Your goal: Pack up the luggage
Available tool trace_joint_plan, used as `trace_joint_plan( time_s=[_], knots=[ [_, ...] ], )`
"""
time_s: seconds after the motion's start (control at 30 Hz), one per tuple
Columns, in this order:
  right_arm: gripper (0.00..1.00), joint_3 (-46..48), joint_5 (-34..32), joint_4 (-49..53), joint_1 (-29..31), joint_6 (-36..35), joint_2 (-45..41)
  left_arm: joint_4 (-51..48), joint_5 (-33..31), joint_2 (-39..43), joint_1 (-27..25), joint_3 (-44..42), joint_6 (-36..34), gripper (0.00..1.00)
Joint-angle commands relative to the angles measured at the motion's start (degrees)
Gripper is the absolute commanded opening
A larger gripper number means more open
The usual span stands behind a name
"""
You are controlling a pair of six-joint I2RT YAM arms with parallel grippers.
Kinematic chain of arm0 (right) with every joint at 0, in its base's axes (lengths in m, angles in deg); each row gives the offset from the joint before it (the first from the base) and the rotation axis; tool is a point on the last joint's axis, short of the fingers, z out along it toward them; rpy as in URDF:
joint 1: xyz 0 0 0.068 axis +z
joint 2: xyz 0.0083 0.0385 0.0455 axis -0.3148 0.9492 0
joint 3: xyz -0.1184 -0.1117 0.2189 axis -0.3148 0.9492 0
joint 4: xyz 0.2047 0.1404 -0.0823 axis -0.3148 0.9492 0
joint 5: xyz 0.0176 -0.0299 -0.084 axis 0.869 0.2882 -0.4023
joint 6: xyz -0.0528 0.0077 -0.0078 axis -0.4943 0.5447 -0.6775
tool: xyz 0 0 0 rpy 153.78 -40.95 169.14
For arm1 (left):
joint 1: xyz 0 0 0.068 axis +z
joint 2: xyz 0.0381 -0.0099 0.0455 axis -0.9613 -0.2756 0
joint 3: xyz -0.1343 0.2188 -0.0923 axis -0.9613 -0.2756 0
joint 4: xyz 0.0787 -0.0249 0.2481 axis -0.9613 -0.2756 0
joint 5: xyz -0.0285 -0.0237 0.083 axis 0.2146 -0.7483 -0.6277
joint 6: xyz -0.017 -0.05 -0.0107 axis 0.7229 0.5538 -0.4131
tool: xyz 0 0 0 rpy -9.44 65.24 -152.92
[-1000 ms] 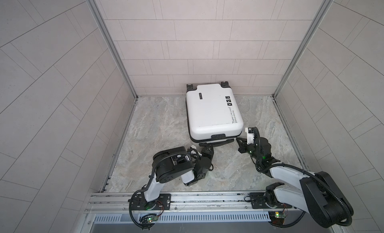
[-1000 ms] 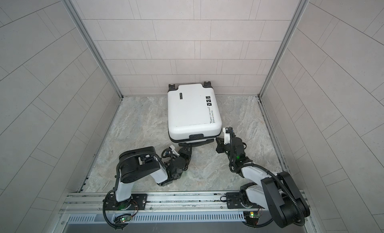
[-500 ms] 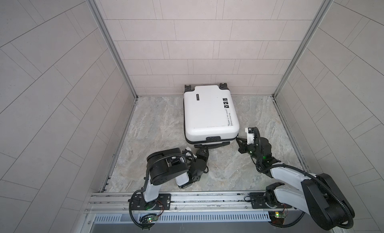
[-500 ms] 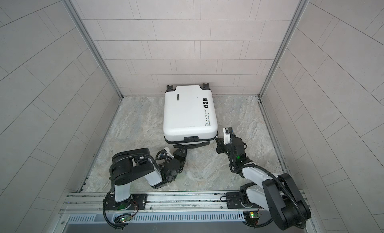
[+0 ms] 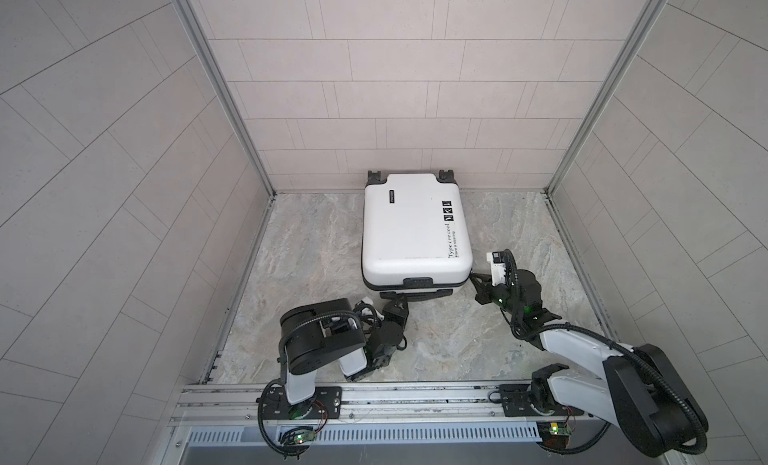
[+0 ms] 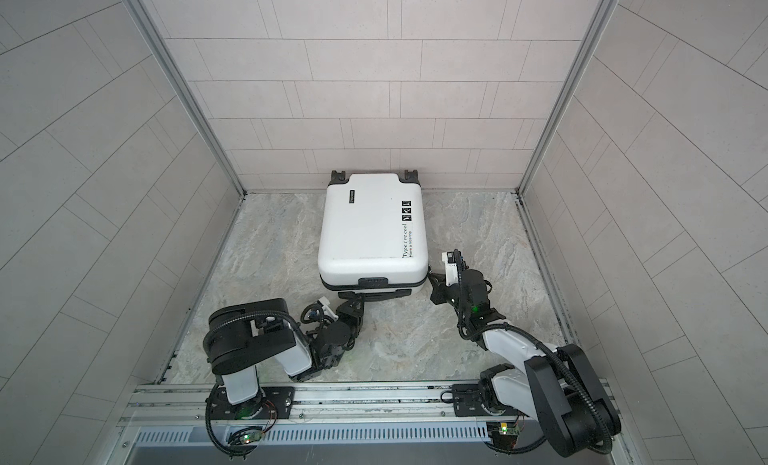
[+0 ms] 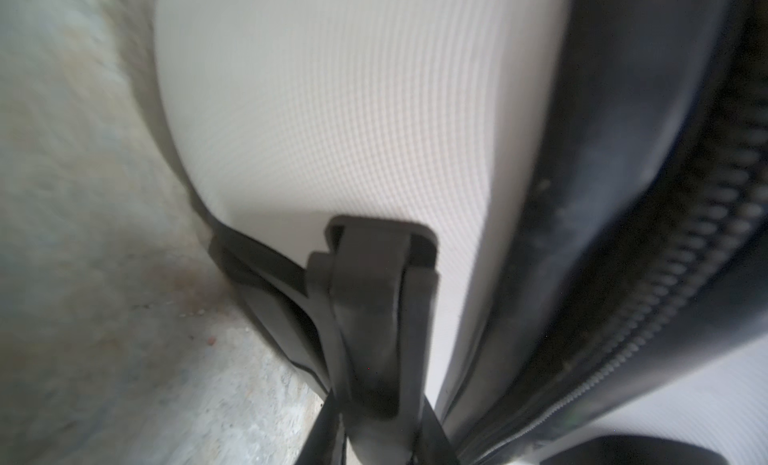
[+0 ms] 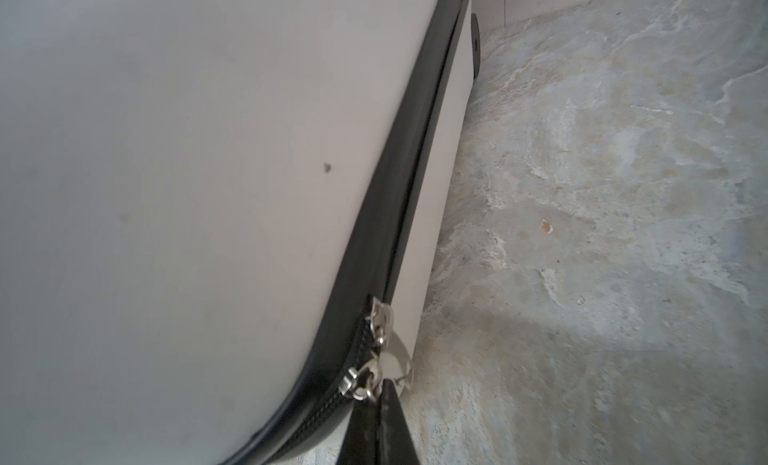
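Observation:
The luggage (image 5: 411, 230) (image 6: 370, 230), a white hard-shell suitcase, lies flat and closed on the stone-look floor, wheels toward the back wall. Its black handle (image 7: 374, 309) (image 5: 419, 294) is on the near end. My left gripper (image 5: 398, 306) (image 6: 353, 307) (image 7: 376, 438) is shut on that handle. In the right wrist view, silver zipper pulls (image 8: 368, 380) hang from the black zipper trim at the near right corner. My right gripper (image 5: 475, 278) (image 6: 432, 278) (image 8: 380, 425) is pinched shut on one pull.
Tiled walls close the floor in on the left, back and right. The suitcase wheels (image 5: 376, 177) sit close to the back wall. A metal rail (image 5: 395, 400) carrying both arm bases runs along the near edge. Bare floor (image 5: 316, 251) lies on both sides of the suitcase.
The suitcase has slid a little to the left and turned straighter. The left arm has drawn back leftward with the handle in its grip. The right gripper has stayed at the corner.

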Motion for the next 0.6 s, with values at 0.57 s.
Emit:
trace_joint_plan(
  time_s=[0.57],
  knots=[
    [0.0, -9.64, -6.57, 2.06, -2.26, -2.61, 6.7, -8.82, -9.06, 5.73, 2.66, -3.27, -2.24, 0.0]
  ],
)
